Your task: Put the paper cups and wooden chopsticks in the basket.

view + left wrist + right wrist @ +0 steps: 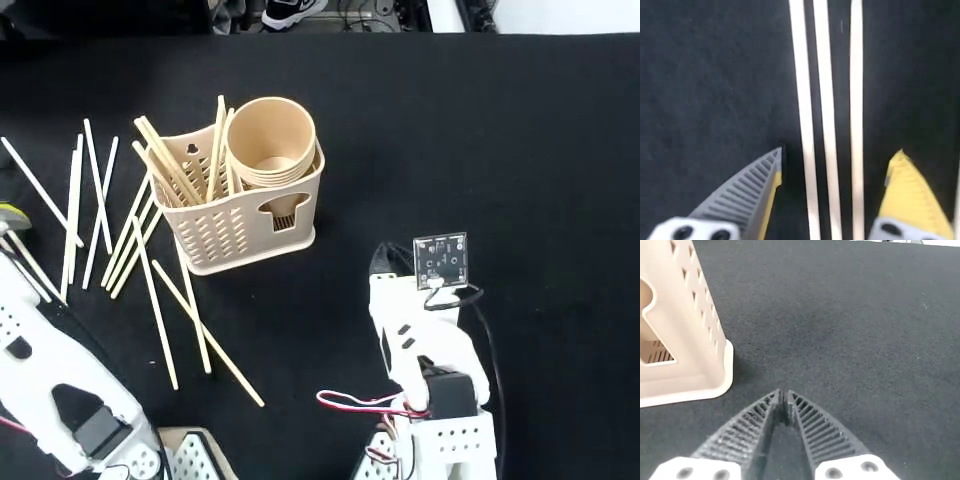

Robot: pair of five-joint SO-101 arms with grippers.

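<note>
Paper cups [270, 140] and some chopsticks [172, 168] are in the basket [245, 240]; many lie loose. Left fingers [747, 195] apart astride three, right fingers [815, 427] together

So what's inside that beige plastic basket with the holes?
A stack of tan paper cups and several wooden chopsticks standing tilted. The walls of the basket hide its floor and the chopsticks' lower ends.

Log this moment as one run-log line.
left tool open over chopsticks | right tool shut beside basket | paper cups in basket | many chopsticks loose on table
</note>
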